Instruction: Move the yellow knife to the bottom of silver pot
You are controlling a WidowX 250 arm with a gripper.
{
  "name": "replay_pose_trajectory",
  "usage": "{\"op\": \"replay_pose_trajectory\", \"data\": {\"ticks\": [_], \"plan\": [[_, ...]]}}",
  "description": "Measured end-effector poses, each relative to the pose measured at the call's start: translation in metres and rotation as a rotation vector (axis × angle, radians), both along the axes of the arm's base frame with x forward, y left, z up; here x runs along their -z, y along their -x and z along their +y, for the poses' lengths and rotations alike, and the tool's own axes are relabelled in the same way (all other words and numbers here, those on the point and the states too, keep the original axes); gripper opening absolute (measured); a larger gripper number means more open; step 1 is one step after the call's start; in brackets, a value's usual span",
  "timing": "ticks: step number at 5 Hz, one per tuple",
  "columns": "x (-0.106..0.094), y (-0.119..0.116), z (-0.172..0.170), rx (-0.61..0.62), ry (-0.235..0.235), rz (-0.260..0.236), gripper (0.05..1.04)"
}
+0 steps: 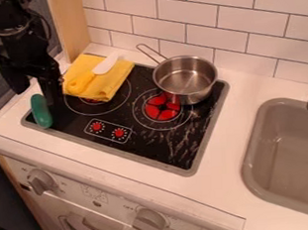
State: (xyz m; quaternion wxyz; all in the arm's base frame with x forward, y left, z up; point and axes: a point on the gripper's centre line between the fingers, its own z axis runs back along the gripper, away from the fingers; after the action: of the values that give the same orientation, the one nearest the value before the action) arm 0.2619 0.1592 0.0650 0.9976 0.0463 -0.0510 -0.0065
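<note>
At 9 o'clock, beside the green object [41, 112], see jaws spread wide, empty. At 10 o'clock, find the yellow knife [82, 83] on the yellow cloth [118, 79]. Judge nothing done; must grasp, carry and set at the bottom of the silver pot [182, 76] at 1 o'clock.

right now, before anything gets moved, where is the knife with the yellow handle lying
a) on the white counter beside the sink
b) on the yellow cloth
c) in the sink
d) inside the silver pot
B: the knife lies on top of the yellow cloth, its white blade pointing toward the tiled wall.
</note>
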Motion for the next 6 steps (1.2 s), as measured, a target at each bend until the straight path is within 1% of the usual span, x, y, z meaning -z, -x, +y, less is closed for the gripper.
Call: {"op": "replay_pose_trajectory", "data": {"ticks": [1,2,3,6], "plan": [[0.011,0.001,-0.001,-0.006,0.016,0.031,1.001],[0.018,-0.018,0.002,-0.005,-0.003,0.034,1.001],[0.028,-0.031,0.003,0.006,-0.012,0.046,1.001],[0.043,-0.062,-0.004,-0.003,-0.030,0.050,1.001]]}}
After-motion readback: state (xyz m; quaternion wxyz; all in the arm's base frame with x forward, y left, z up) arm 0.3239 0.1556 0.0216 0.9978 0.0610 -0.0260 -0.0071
